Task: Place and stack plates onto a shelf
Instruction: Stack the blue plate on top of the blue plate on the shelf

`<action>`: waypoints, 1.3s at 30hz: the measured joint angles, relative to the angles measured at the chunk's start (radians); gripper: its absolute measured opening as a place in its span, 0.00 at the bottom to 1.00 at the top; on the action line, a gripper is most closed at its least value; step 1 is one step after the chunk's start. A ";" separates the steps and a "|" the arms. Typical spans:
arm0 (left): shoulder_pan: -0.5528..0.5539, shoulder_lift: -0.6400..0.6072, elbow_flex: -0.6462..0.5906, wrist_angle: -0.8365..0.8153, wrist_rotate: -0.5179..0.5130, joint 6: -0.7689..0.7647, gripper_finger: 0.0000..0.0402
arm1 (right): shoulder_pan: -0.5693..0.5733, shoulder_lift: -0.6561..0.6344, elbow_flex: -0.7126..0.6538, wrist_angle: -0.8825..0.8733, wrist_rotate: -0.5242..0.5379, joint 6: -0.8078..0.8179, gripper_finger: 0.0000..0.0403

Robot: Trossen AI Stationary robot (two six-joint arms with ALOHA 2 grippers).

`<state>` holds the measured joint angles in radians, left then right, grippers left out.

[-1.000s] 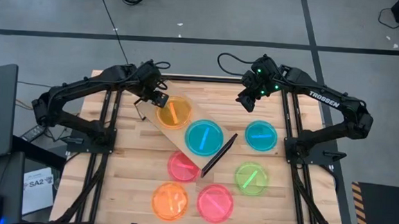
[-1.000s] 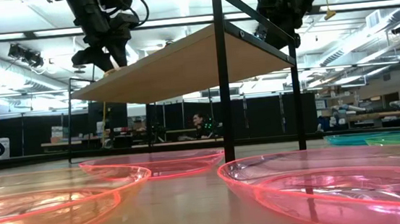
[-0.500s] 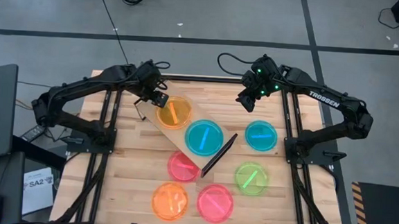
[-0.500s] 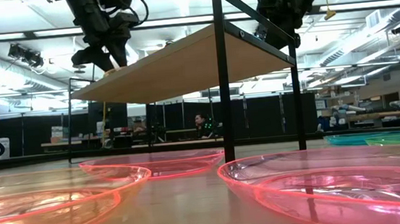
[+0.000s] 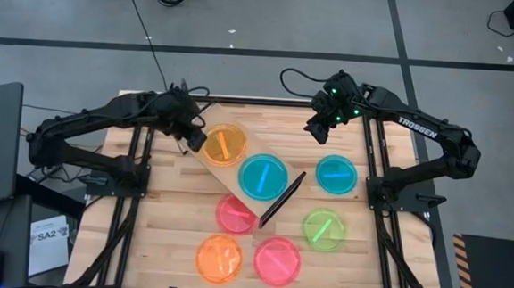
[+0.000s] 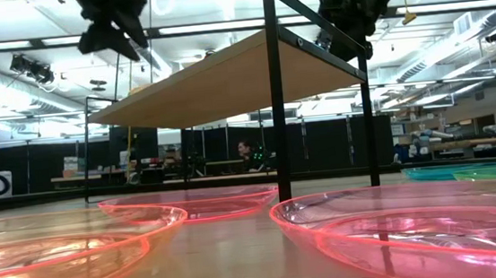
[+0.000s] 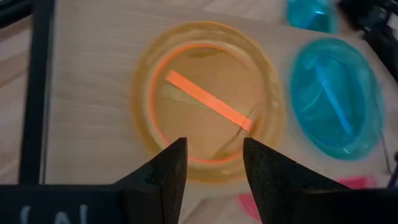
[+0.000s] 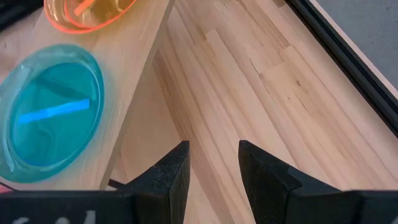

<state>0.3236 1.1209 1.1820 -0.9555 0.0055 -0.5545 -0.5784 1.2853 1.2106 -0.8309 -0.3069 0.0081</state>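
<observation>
The shelf [image 5: 238, 165] stands slantwise on the table, its dark end panel [image 5: 282, 199] toward the right. On its board lie an orange plate [image 5: 224, 145] and a cyan plate [image 5: 263, 177]. My left gripper [image 5: 189, 136] hovers open above the shelf's left end, over the near rim of the orange plate [image 7: 208, 99], touching nothing. My right gripper [image 5: 320, 130] hangs open over bare table beyond the shelf's far right side [image 8: 214, 165]. On the tabletop lie a cyan plate [image 5: 336, 174], a green one [image 5: 323, 228], two pink ones [image 5: 235, 214] [image 5: 277, 260] and an orange one [image 5: 220, 258].
The low view shows the shelf's underside [image 6: 225, 82] raised on thin dark legs, with pink plates [image 6: 373, 227] lying in front. One pink plate reaches partly under the shelf. Bare wood lies along the table's far edge [image 5: 277, 114] and left side [image 5: 163, 210].
My left gripper has risen from the shelf's left end. The orange plate has stayed flat on the shelf. My right arm has kept still.
</observation>
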 joint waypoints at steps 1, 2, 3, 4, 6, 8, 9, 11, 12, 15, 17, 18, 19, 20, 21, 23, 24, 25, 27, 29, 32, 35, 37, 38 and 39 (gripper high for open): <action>-0.027 -0.006 0.000 0.000 -0.015 0.000 0.41 | 0.000 0.000 0.000 -0.007 0.000 -0.013 0.36; -0.057 -0.012 0.000 -0.003 -0.035 0.000 0.41 | 0.000 0.000 0.000 -0.018 0.001 -0.024 0.36; -0.087 -0.017 0.000 -0.005 -0.059 0.000 0.41 | 0.000 0.000 0.000 -0.033 0.001 -0.037 0.36; -0.118 -0.019 0.000 -0.004 -0.082 -0.001 0.41 | 0.000 0.000 0.000 -0.050 0.002 -0.049 0.36; -0.184 -0.022 0.000 -0.003 -0.126 -0.008 0.41 | 0.000 0.000 0.000 -0.091 0.003 -0.071 0.36; -0.248 -0.024 0.000 0.001 -0.169 -0.009 0.41 | 0.000 0.000 0.000 -0.133 0.004 -0.094 0.36; -0.280 -0.024 0.000 0.005 -0.187 -0.009 0.41 | 0.000 0.000 0.000 -0.154 0.008 -0.110 0.36; -0.336 -0.024 0.000 0.006 -0.220 -0.009 0.41 | 0.000 0.000 0.000 -0.195 0.036 -0.145 0.36; -0.364 -0.024 0.000 0.010 -0.235 -0.010 0.41 | 0.000 0.000 0.000 -0.214 0.059 -0.157 0.36; -0.436 -0.024 0.000 0.028 -0.278 -0.039 0.41 | 0.000 0.000 0.000 -0.268 0.125 -0.184 0.36; -0.475 -0.024 0.000 0.038 -0.302 -0.054 0.41 | 0.000 -0.001 -0.006 -0.286 0.134 -0.202 0.36; -0.491 -0.024 0.000 0.042 -0.311 -0.062 0.41 | 0.000 -0.004 -0.015 -0.286 0.130 -0.216 0.36; -0.505 -0.024 0.000 0.047 -0.317 -0.063 0.41 | -0.001 -0.006 -0.025 -0.290 0.127 -0.235 0.36; -0.517 -0.024 0.000 0.054 -0.320 -0.063 0.41 | -0.001 -0.007 -0.035 -0.291 0.126 -0.253 0.36; -0.527 -0.024 0.000 0.061 -0.320 -0.063 0.41 | -0.001 -0.007 -0.045 -0.289 0.126 -0.267 0.36; -0.545 -0.024 0.000 0.071 -0.320 -0.063 0.41 | -0.005 -0.007 -0.068 -0.284 0.125 -0.287 0.36; -0.552 -0.024 0.000 0.078 -0.320 -0.063 0.41 | -0.008 -0.007 -0.081 -0.281 0.124 -0.303 0.36; -0.558 -0.024 0.000 0.084 -0.320 -0.063 0.41 | -0.012 -0.007 -0.095 -0.278 0.124 -0.314 0.36; -0.567 -0.024 0.000 0.088 -0.324 -0.063 0.41 | -0.021 -0.006 -0.119 -0.278 0.123 -0.322 0.36; -0.573 -0.024 0.000 0.092 -0.324 -0.063 0.41 | -0.030 -0.006 -0.145 -0.267 0.123 -0.322 0.36; -0.577 -0.024 0.000 0.091 -0.324 -0.063 0.41 | -0.042 -0.006 -0.192 -0.251 0.123 -0.322 0.36; -0.576 -0.024 0.000 0.091 -0.325 -0.063 0.41 | -0.048 -0.006 -0.248 -0.222 0.123 -0.322 0.36; -0.576 -0.024 0.000 0.091 -0.325 -0.063 0.41 | -0.052 -0.006 -0.285 -0.203 0.123 -0.323 0.36; -0.576 -0.024 0.000 0.091 -0.325 -0.063 0.41 | -0.052 -0.006 -0.305 -0.181 0.123 -0.322 0.36; -0.576 -0.024 0.000 0.091 -0.325 -0.063 0.41 | -0.052 -0.006 -0.325 -0.158 0.123 -0.322 0.36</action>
<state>-0.2524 1.0969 1.1820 -0.8646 -0.3191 -0.6174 -0.6304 1.2789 0.8853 -0.9894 -0.1841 -0.3141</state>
